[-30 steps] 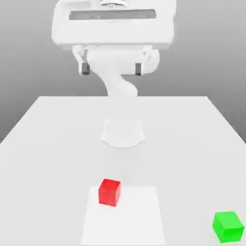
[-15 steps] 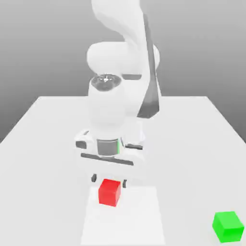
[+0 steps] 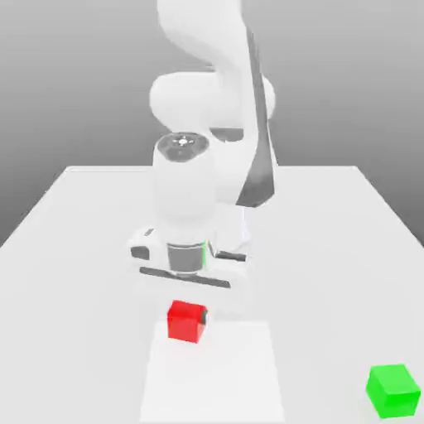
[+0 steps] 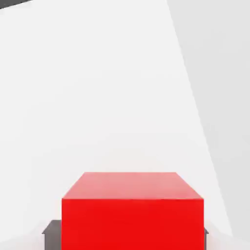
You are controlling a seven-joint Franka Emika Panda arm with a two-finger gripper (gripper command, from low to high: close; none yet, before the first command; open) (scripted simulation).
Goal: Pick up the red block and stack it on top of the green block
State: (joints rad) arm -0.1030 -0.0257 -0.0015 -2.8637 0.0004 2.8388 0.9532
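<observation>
— Gripper (image 3: 185,308) first: how does it stand?

— Its hand is low over the table (image 3: 331,248), pointing straight down, and the jaws are closed on the red block (image 3: 185,320). In the hand view the red block (image 4: 132,210) sits squarely between the two dark fingertips (image 4: 51,233), one showing at each side of it, both touching its faces.

— Where is that block on the table?

— Near the front edge in the exterior view, a little toward the exterior view's left of centre. It sits at the far edge of a paler square patch (image 3: 211,373) on the tabletop. Whether its underside is touching the surface or just clear of it, I cannot tell.

— And the green block?

— Green block (image 3: 394,390) is well apart from the red one, down in the front corner at the exterior view's right. It rests flat on the table, outside the pale patch, with nothing on top of it.

— Anything about the arm itself?

— White arm (image 3: 207,99) rises behind the hand and folds over it, with a dark grey strip down one side of the upper link. Only one fingertip shows in the exterior view, so the grip is read from the hand camera.
</observation>
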